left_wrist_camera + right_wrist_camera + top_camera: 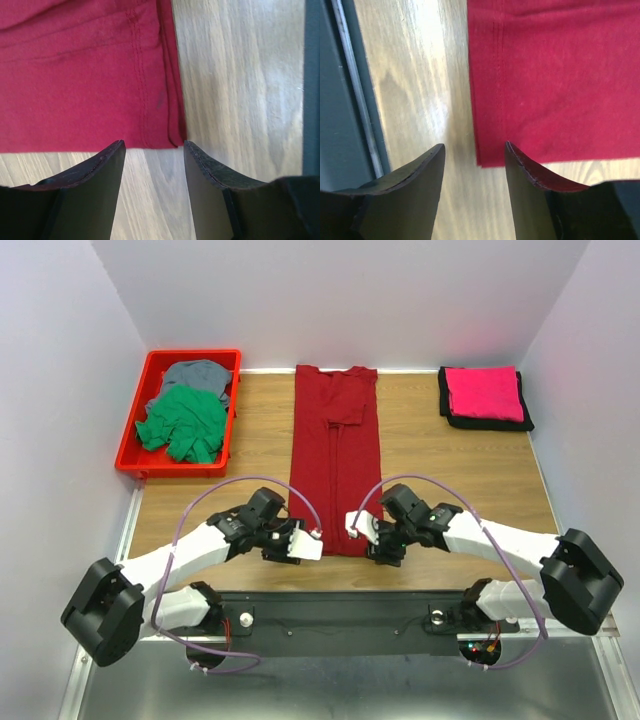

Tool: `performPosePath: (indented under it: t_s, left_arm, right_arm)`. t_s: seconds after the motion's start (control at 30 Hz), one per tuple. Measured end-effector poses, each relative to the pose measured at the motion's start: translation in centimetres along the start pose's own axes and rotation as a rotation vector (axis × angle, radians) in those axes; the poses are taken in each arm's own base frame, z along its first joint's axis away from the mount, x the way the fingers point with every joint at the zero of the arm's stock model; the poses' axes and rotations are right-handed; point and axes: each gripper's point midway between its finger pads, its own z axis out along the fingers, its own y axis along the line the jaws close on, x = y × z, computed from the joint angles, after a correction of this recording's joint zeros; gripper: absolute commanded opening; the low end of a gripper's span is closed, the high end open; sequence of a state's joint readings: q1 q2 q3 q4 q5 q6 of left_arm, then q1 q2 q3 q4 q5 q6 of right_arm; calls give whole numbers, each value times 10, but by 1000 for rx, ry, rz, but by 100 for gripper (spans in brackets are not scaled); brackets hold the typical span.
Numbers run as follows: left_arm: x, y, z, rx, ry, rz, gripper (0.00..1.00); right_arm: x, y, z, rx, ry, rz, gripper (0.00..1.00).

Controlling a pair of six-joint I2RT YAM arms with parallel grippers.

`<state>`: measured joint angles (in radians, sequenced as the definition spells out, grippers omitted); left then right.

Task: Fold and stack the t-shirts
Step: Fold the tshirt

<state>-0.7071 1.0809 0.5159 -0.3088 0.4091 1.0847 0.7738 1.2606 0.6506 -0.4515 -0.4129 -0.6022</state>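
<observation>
Fingers (95, 175) of the left gripper (154, 146) stand spread with nothing between them, poised just off the 7 o'clock corner of the dark red short-sleeved cloth t-shirt (335, 455). The right gripper (474, 146) mirrors it at the 5 o'clock corner, jaws likewise apart and empty, one finger over the hem and the other over bare wood. From where I stand the shirt lies flat on the pale wooden table (450, 480) as a long narrow strip running from 12 to 6 o'clock, sleeves tucked in. To my eye that explains why the two arms bracket its near hem: each looks set to pinch a corner and carry the hem towards 12 o'clock for the crosswise fold. Up at 2 o'clock a bright pink t-shirt (485, 392) sits folded square on top of a folded black t-shirt (446, 405), which I take for the growing stack. At 10 o'clock the red plastic tray (128, 445) holds a crumpled green t-shirt (182, 425) and a grey t-shirt (200, 373), apparently waiting their turn.
</observation>
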Motion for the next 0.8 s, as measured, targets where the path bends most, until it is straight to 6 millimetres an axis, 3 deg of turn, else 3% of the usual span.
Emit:
performPosePath:
  t_s: [0.23,0.6,0.73,0.8]
  left_arm:
    - [0,1,13,22,3,31,58]
    - [1,-2,26,56,6,50,55]
    - [1,-5,26,68,7,63,43]
    - [1,-7,26,77,9,68,29]
  right_arm:
    - [11,0,11,34,27,-139,51]
    - [14,-14,18,90,45,-200,24]
    - [11,-18,20,106,39,-204,11]
    - [11,-20,20,114,39,-205,4]
